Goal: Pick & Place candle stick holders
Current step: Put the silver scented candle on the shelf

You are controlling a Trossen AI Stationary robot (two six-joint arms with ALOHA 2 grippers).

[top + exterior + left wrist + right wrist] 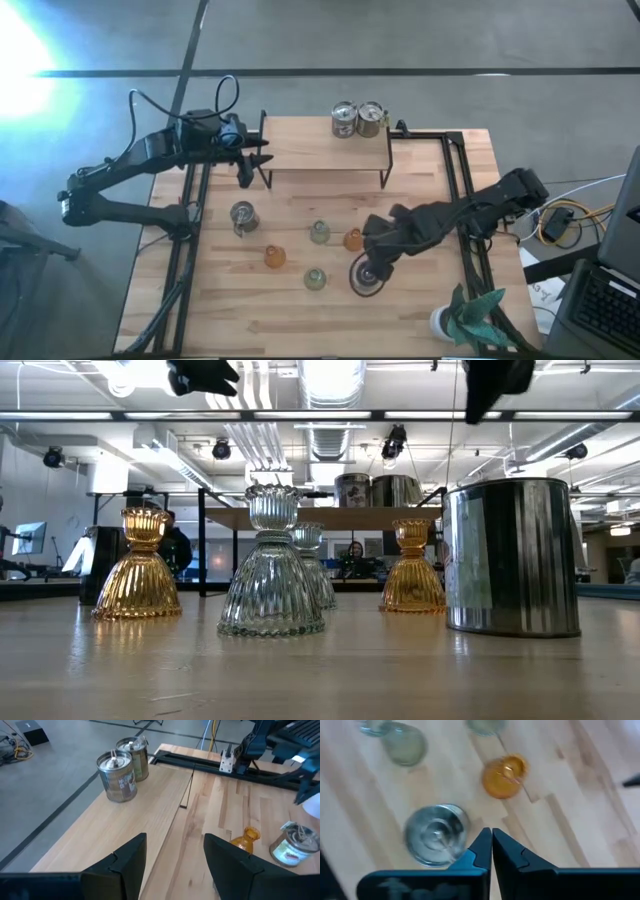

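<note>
Candle stick holders (319, 232) scattered on table; right pincer (372, 268) closed above silvery cup (364, 277)

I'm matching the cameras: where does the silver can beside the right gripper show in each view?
High view: silver can, lower centre, right of the green holder.
Low view: large, at the right.
Left wrist view: right edge.
Right wrist view: lower left.
Shared landmark: the amber holder just beside it.

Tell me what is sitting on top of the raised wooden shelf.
Two silvery cans stand side by side on the raised shelf, near its back right end. Nothing else shows on it; the table under the shelf is hidden.
</note>
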